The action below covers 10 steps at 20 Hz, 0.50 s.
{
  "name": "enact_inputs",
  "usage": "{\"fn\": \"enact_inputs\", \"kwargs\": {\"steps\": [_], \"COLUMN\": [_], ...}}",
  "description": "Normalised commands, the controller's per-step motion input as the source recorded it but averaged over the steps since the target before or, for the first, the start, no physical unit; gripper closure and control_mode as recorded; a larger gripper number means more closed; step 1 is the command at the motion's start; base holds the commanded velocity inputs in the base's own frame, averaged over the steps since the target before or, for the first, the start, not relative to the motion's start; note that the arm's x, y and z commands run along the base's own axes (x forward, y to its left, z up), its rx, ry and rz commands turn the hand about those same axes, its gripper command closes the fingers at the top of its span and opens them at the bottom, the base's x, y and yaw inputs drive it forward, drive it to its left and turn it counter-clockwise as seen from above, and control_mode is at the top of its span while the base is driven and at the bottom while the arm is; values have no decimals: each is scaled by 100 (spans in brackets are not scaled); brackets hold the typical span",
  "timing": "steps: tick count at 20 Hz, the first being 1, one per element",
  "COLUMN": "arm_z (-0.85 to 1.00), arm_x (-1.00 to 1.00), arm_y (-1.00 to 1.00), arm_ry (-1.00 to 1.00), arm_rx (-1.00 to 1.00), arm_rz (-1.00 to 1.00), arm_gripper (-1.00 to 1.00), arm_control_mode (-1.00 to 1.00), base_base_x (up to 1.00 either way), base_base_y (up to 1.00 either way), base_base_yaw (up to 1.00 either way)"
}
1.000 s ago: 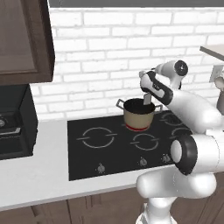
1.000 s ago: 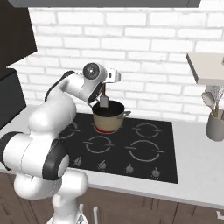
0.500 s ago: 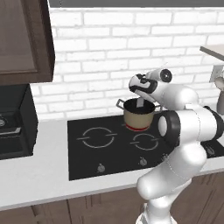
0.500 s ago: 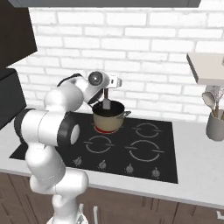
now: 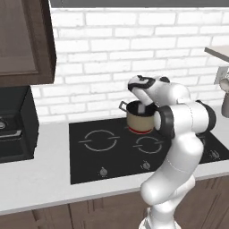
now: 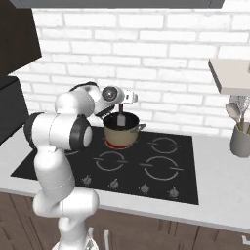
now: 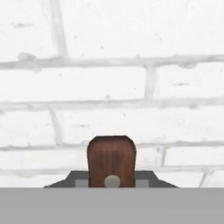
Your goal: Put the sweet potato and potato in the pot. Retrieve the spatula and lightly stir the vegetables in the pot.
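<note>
Nothing to read here: no words, labels, brands or numbers anywhere. The hob [image 6: 146, 163] carries only ring markings and plain knobs, and the brick wall [image 7: 112, 65] is bare.

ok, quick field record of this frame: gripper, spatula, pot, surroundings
gripper: shut on the spatula's handle, above the pot
spatula: grey blade hangs down at the pot's mouth; reddish-brown handle end shows in the hand view
pot: tan, dark rim, red band around the base, on the rear middle burner of the cooktop
pot contents: cannot tell
utensil holder: grey, with spoons, on the counter at far right
</note>
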Motion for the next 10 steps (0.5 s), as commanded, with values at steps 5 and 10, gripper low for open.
{"fn": "enact_inputs", "kwargs": {"steps": [5,10], "arm_z": [-35,-30], "arm_x": [4,30], "arm_y": [-17,-13], "arm_ry": [3,0], "arm_rx": [0,-2], "arm_rz": [0,0], "arm_gripper": [100,100], "arm_control_mode": [-100,-100], "base_base_x": [0,0], "base_base_y": [0,0], "base_base_yaw": [0,0]}}
